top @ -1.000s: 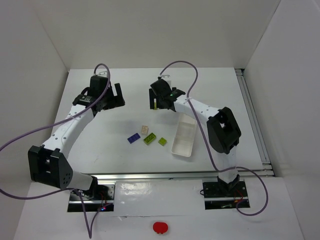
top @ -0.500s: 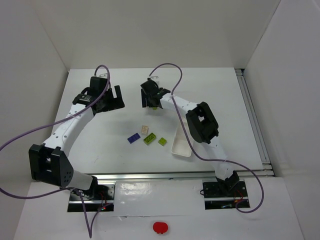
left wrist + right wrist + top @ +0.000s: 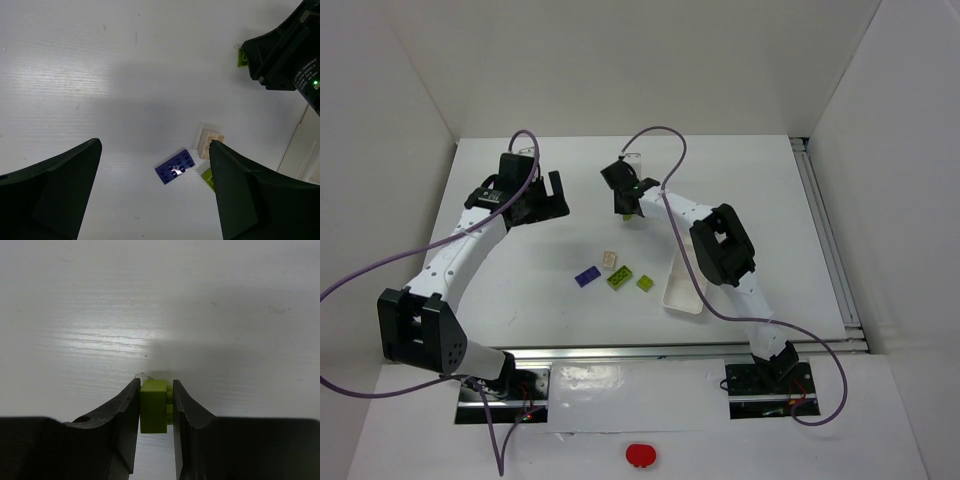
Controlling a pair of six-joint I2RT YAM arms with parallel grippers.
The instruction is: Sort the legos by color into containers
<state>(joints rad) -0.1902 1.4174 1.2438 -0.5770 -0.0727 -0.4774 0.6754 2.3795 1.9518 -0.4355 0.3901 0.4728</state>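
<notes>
Right tool [image 3: 156, 389] pinches a green brick [image 3: 153, 415] by its flat sides, probably so it won't slip. Left tool [image 3: 154, 145] hangs spread, blue brick [image 3: 175, 166] out ahead of it.

Glossy lime plastic brick [image 3: 153, 407] and matt black fingers [image 3: 122, 425]; the white table [image 3: 150, 300] smooth, faintly streaked, softly sheened

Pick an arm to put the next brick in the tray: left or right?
Right. The right fingers are shut on a green brick, and the tray lies on that side. The left fingers stand open and empty, farther from the tray.
</notes>
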